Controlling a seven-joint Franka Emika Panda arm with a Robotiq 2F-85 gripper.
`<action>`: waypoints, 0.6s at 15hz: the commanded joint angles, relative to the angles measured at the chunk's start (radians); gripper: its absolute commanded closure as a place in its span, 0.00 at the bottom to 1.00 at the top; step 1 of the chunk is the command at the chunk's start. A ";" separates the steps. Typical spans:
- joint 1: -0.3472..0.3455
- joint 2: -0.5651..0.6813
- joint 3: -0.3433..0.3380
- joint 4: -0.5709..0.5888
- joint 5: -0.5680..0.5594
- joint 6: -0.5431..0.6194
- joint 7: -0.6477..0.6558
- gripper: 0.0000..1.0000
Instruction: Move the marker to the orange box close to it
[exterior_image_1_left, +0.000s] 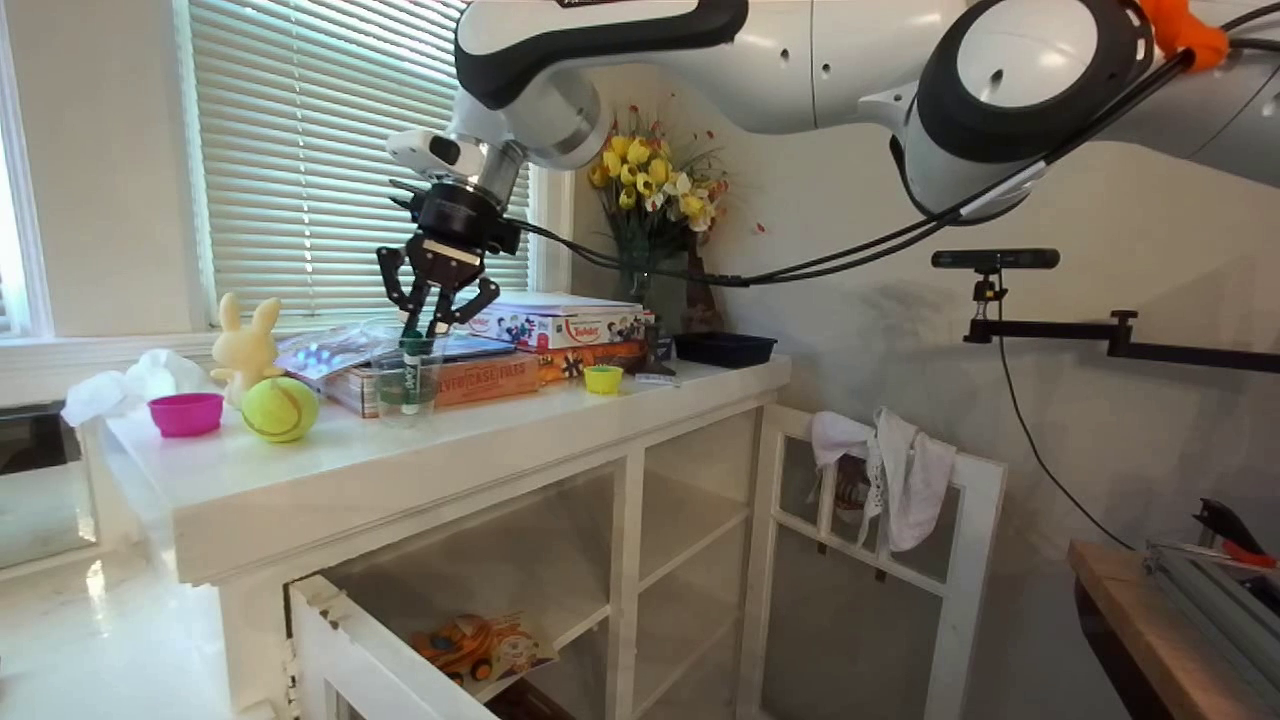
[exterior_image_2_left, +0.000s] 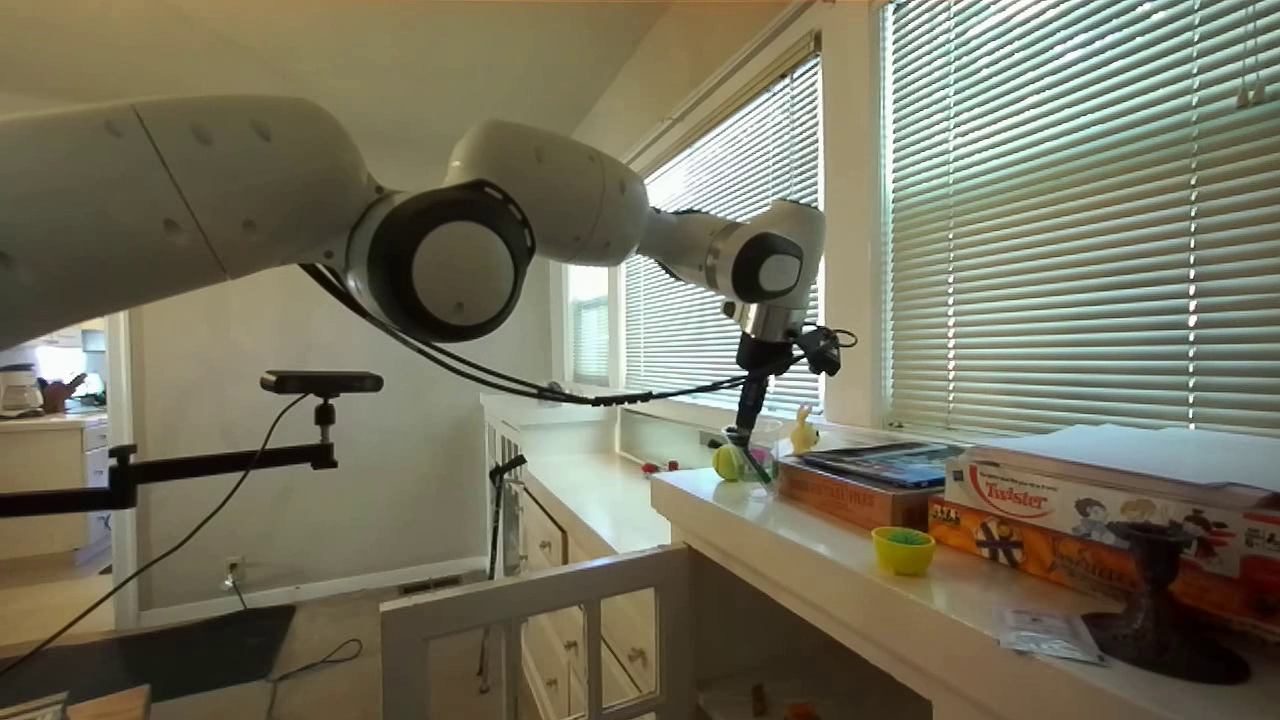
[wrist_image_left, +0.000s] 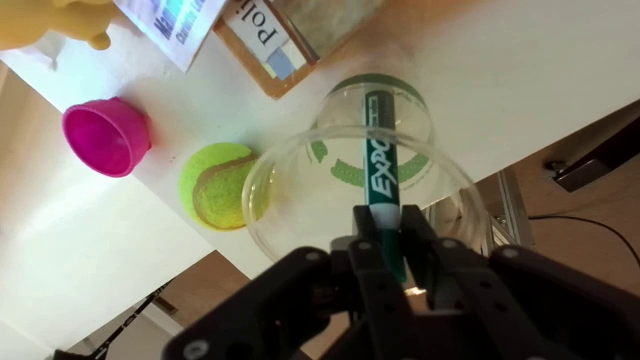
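The marker is a green Expo stick, standing tilted inside a clear plastic cup on the counter. It also shows in both exterior views. My gripper is over the cup's mouth, its fingers closed around the marker's cap end; it also shows in an exterior view. I cannot tell whether the marker's lower end touches the cup's bottom. The orange box lies flat right beside the cup, with dark papers on top; its corner shows in the wrist view.
A tennis ball, a pink bowl and a yellow bunny stand on the cup's other side. A small yellow bowl stands near the counter's front edge. A Twister box is stacked farther along. The cabinet door hangs open.
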 joint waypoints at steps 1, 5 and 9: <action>-0.001 0.028 0.001 0.044 0.002 0.000 0.014 0.95; -0.011 0.026 0.005 0.047 0.011 0.009 0.043 0.95; -0.020 0.024 0.017 0.050 0.027 0.020 0.075 0.95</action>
